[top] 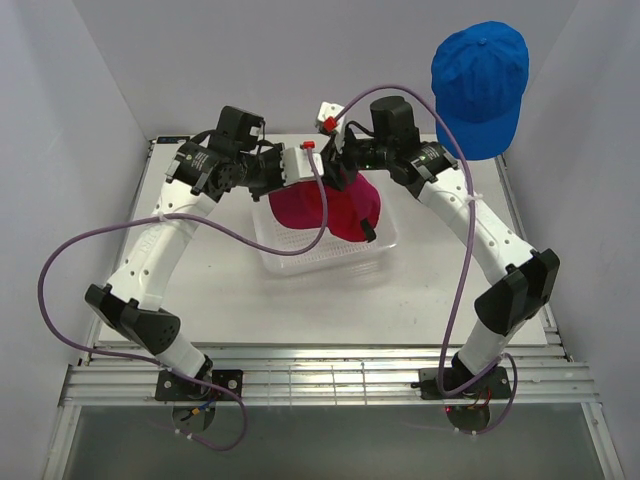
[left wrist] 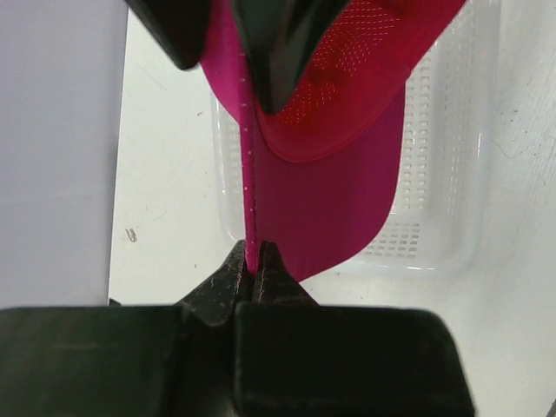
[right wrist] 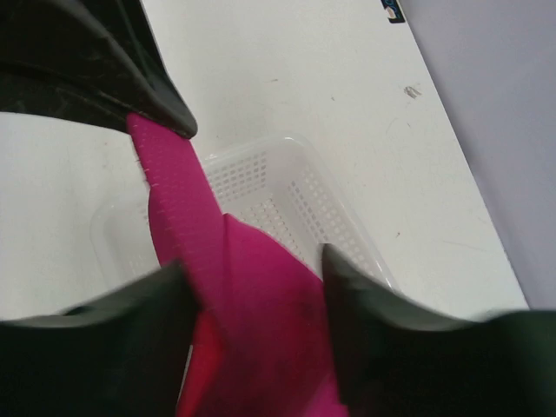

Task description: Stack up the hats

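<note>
A magenta-red cap (top: pixel 335 210) hangs over the clear plastic tray (top: pixel 300 262), held by my left gripper. My left gripper (top: pixel 303 165) is shut on the cap's thin edge, seen in the left wrist view (left wrist: pixel 253 261), where the cap (left wrist: pixel 330 191) hangs down with its mesh inside showing. My right gripper (top: pixel 338 160) is closing on bunched fabric of the same cap (right wrist: pixel 252 295), with the gripper (right wrist: pixel 256 339) a short way from the left one. A blue cap (top: pixel 480 85) sits high at the back right. The black and dark green caps are out of view.
The tray shows under the cap in both wrist views: its right wall (left wrist: pixel 443 174) and its far perforated wall (right wrist: pixel 287 174). White walls close in the table on the left, back and right. Purple cables loop beside both arms.
</note>
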Tool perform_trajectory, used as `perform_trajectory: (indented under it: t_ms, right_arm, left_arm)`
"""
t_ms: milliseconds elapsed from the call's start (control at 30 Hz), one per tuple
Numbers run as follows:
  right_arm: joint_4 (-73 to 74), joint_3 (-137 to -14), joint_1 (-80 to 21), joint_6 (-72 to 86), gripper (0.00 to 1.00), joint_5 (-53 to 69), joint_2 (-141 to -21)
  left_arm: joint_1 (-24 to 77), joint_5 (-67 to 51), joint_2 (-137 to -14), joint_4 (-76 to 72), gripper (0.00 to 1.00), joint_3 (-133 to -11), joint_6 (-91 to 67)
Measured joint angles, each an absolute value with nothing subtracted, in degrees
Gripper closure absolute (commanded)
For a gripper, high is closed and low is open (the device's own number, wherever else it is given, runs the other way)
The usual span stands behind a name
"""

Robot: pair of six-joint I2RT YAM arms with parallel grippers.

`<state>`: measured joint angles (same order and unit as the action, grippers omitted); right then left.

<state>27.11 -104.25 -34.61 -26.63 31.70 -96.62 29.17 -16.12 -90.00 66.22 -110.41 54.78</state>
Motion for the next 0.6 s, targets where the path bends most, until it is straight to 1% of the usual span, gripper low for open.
perform_trajectory:
  t_ms: [67,100,133,233,267,333,367,433,533,600]
  right_arm:
    - [27.49,-104.73,-34.65,-26.02,0.74,33.56,-97.82]
    - [27.75,-104.79,-34.96,-25.76,0.87,34.0,-98.04]
    - [28.21,-104.79,-35.14,-25.8,0.91,34.35,-98.1]
    - [29.02,-104.33,-35.16,-26.0,0.92,35.14,-97.78]
    - [28.62,-103.55,-35.18,-25.98,0.92,35.11,-97.32]
    - [27.27,-101.23,-35.22,-25.96,0.92,34.61,-95.66]
    - [26.76,-99.72,-35.18,-25.61,0.92,34.2,-94.54]
    - [25.12,-96.73,-34.96,-24.12,0.92,32.51,-92.18]
    - [20.62,-92.01,-33.21,-19.9,0.92,30.52,-88.49]
    - [15.59,-88.27,-31.18,-15.57,0.92,28.75,-85.65]
  left_arm:
    - [28.99,-16.36,-90.48,66.19,1.0,-110.85,53.54]
    - [28.69,-16.4,-90.8,66.22,1.0,-111.07,52.77]
    - [28.45,-16.69,-91.11,66.3,1.0,-111.22,52.03]
    - [28.12,-17.41,-91.44,66.57,1.0,-111.57,49.71]
    - [28.1,-17.72,-91.61,67.05,0.91,-111.87,48.69]
    - [28.23,-18.52,-92.2,67.79,0.55,-112.88,46.39]
    - [28.27,-18.92,-92.55,67.51,0.28,-113.56,44.71]
    - [28.36,-19.92,-92.9,66.7,0.13,-114.8,40.99]
    - [27.33,-23.22,-92.86,65.76,0.07,-115.79,35.29]
    - [24.64,-27.4,-92.79,65.1,0.06,-116.01,31.53]
